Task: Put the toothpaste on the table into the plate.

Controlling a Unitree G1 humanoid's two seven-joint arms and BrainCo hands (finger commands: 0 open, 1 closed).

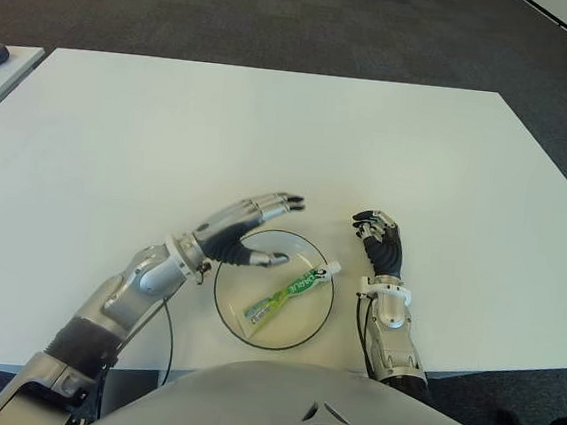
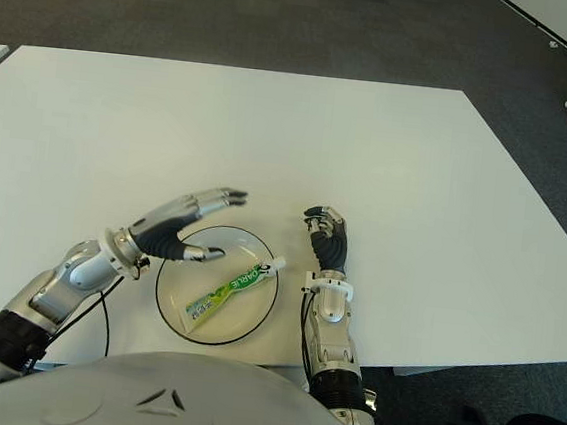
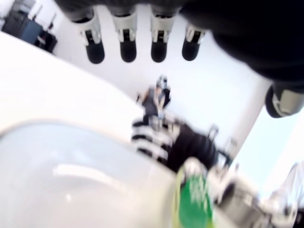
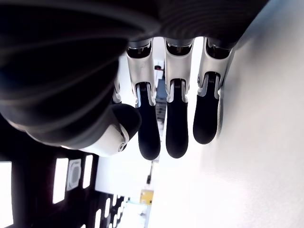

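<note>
Toothpaste tube (image 1: 290,294) lies inside the glass plate (image 1: 229,308), long axis running near-left to far-right, cap over the far-right rim. My left hand (image 1: 245,231) hovers above the plate's far-left edge, fingers spread, holding nothing. My right hand (image 1: 381,244) shows just right of the plate, fingers loosely curled, empty.

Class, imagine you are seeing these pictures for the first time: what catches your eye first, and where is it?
The green toothpaste lies slantwise in the clear plate at the near edge of the white table, its white cap on the plate's right rim. The left hand shows over the plate's left side, fingers spread and holding nothing. The right hand shows just right of the plate, also holding nothing.
</note>
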